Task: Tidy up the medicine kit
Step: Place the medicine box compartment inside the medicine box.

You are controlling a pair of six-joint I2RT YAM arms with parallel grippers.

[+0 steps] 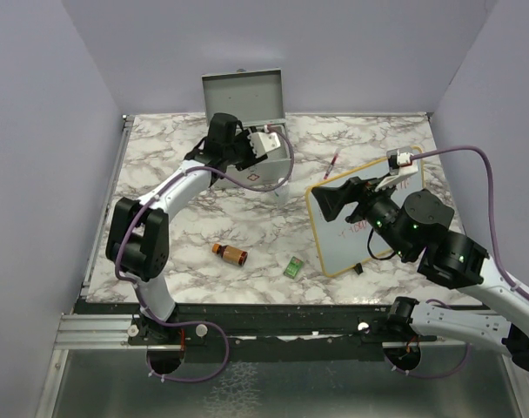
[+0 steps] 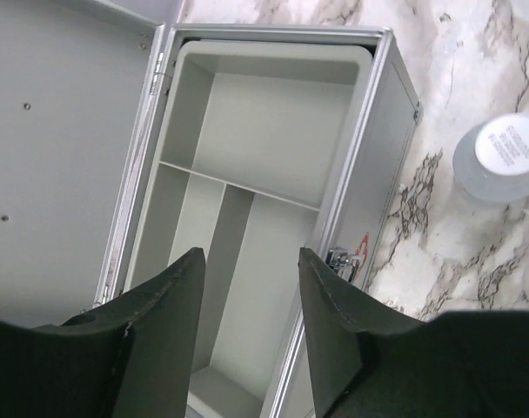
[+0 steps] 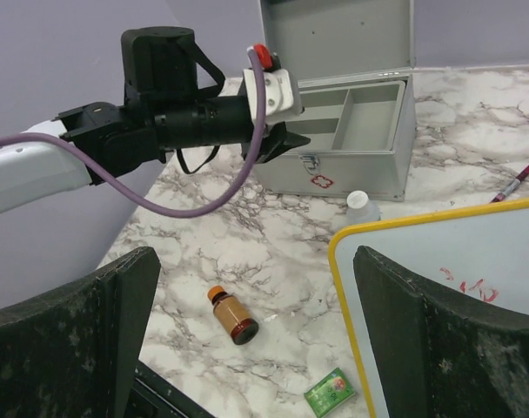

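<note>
The medicine kit (image 1: 269, 172), a grey metal box with a red-white emblem, stands at the back with its lid (image 1: 245, 94) upright. In the left wrist view its grey divided insert (image 2: 273, 131) holds nothing. My left gripper (image 2: 251, 254) hovers over the kit's front edge, open, with nothing between the fingers. My right gripper (image 3: 256, 252) is open wide above the table, over the left edge of the whiteboard (image 3: 456, 261). An amber bottle (image 3: 232, 315) with an orange cap lies on its side well to the left of it. A small green packet (image 3: 331, 392) lies nearer the front.
A white-capped clear bottle (image 2: 504, 157) stands just in front of the kit. A red pen (image 1: 334, 163) lies behind the yellow-framed whiteboard (image 1: 334, 248), which lies at the right under my right arm. Purple walls close in the marble table (image 1: 160, 157).
</note>
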